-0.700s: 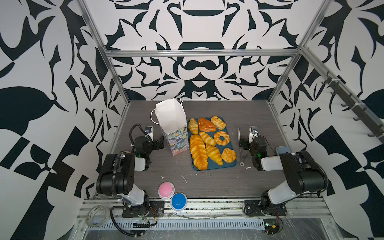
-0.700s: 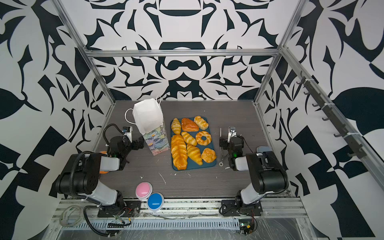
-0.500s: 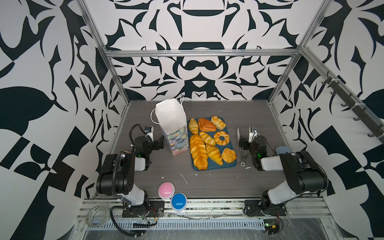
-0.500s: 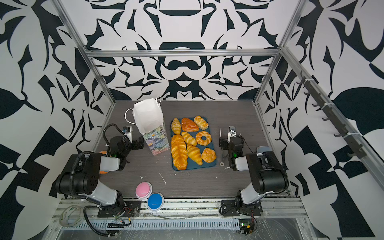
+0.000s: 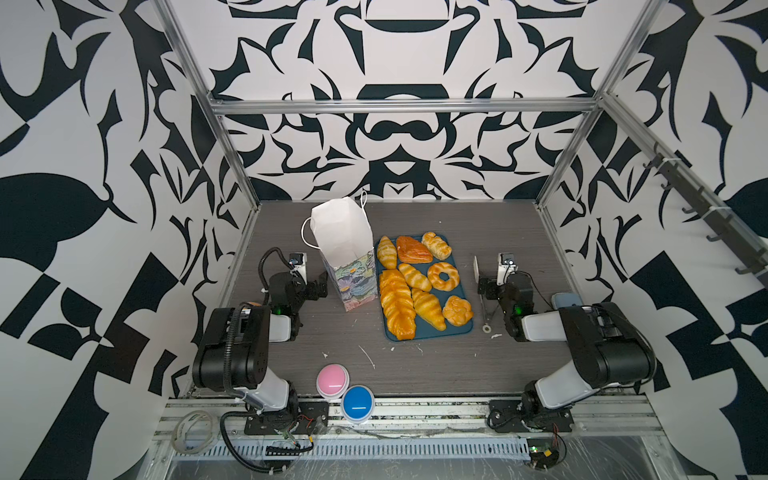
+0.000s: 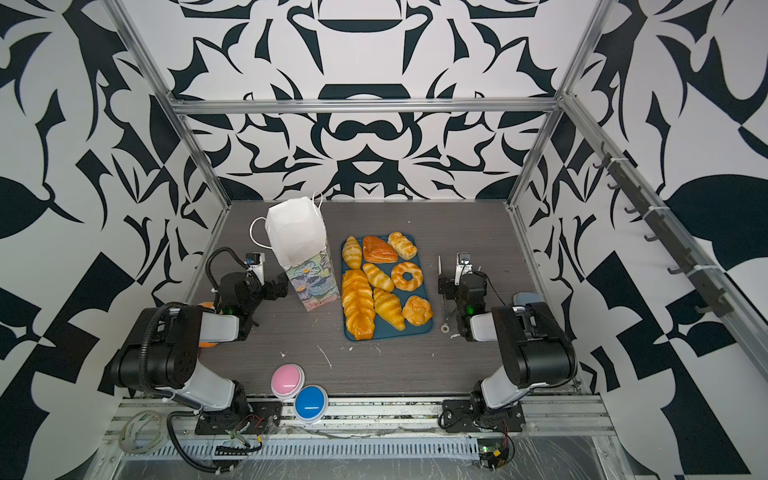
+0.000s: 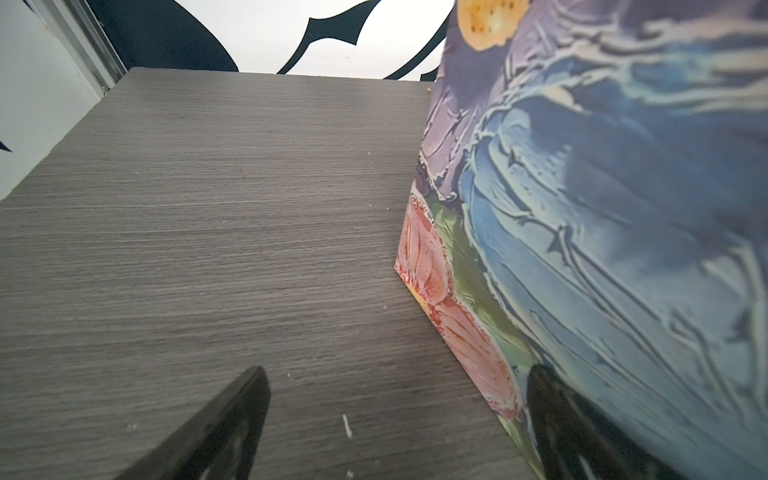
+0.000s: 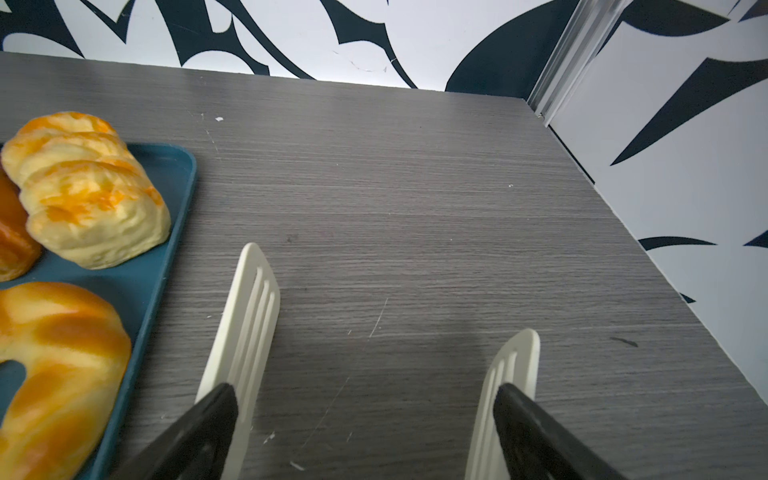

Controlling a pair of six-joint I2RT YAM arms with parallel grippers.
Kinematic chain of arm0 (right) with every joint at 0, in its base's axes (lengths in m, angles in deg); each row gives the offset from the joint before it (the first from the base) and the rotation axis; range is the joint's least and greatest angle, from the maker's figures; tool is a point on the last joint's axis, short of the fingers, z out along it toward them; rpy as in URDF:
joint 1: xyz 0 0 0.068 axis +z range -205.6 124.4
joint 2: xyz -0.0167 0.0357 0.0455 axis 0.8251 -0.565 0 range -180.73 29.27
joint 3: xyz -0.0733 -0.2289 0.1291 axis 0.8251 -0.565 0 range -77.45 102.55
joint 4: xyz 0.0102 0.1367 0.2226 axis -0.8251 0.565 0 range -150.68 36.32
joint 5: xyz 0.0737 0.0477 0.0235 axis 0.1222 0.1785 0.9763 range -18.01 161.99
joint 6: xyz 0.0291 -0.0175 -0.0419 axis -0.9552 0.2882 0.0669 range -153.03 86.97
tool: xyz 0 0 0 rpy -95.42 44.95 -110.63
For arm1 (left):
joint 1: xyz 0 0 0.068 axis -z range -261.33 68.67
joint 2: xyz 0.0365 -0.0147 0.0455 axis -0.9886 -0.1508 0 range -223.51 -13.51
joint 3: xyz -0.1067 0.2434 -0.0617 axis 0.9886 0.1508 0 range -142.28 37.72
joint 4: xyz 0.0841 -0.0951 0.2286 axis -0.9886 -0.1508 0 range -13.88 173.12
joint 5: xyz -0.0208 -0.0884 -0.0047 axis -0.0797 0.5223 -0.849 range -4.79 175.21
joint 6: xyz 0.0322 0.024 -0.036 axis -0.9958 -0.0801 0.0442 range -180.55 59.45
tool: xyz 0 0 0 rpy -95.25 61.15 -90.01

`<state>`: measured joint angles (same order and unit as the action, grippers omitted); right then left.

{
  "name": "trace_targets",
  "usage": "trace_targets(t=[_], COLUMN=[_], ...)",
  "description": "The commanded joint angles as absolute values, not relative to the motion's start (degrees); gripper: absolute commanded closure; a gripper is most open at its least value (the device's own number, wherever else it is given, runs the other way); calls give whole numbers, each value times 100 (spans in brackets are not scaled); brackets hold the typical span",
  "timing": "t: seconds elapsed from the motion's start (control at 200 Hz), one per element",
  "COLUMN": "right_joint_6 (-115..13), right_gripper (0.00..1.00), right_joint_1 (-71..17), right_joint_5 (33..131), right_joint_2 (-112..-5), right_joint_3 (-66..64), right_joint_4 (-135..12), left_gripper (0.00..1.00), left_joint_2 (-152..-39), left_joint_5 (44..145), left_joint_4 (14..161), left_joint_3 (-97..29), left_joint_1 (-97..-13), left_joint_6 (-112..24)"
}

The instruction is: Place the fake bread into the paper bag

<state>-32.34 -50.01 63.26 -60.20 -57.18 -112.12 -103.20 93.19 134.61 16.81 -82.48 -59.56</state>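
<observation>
The paper bag (image 5: 345, 253) stands upright left of a blue tray (image 5: 465, 330); its painted side fills the right part of the left wrist view (image 7: 602, 208). On the tray lies the fake bread: a braided loaf (image 5: 397, 303), croissants (image 5: 428, 308), a ring doughnut (image 5: 443, 276), a flat dark pastry (image 5: 411, 249) and knotted rolls (image 5: 457, 310). My left gripper (image 7: 395, 415) is open low beside the bag's lower corner, one finger against its printed face. My right gripper (image 8: 365, 395) is open right of the tray, with white tong blades (image 8: 245, 316) running along the inside of each finger.
A pink button (image 5: 332, 380) and a blue button (image 5: 358, 403) sit at the table's front edge. An orange object (image 6: 206, 307) shows behind the left arm. A grey-blue object (image 5: 567, 300) lies by the right arm. Patterned walls close in three sides.
</observation>
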Motion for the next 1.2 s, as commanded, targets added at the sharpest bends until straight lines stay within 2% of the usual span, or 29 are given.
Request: trace_targets(t=[0.0, 0.355, 0.5, 0.67, 0.76, 0.865, 1.025, 1.195], right_joint_6=[-3224, -3232, -3383, -3906, -4568, -6153, -7210, -6959], right_gripper=[0, 0, 0, 1, 2, 1, 1, 1], right_joint_1=[-5062, -5064, -5036, -5006, -4999, -5002, -4989, -4833], right_joint_5=[6467, 6418, 6146, 4955, 4235, 3372, 3658, 4645], right_joint_2=[-6010, -5988, -5628, -4596, -4042, -3772, -4119, -3897], right_joint_3=[-5672, -5707, -5711, -5455, -5030, -3822, -1780, -1788], right_joint_4=[-11262, -11296, -11049, -9572, -8276, -5655, -2310, -1999], left_gripper=[1, 1, 1, 1, 1, 1, 1, 1], left_joint_2=[-10315, -10294, -10057, -9013, -7887, -6742, -5721, -5354], left_joint_5=[9408, 9261, 8821, 8194, 7578, 7216, 6678, 7066], left_joint_4=[13516, 13569, 14357, 14451, 13435, 11602, 9539, 8018], left_joint_3=[1601, 1642, 2160, 2726, 2727, 2346, 1648, 666], left_joint_1=[-8258, -8256, -8258, -8164, -7865, -7608, -7597, -7597], left_joint_6=[-5993, -5939, -5787, -5598, -5518, -5343, -4028, -3717])
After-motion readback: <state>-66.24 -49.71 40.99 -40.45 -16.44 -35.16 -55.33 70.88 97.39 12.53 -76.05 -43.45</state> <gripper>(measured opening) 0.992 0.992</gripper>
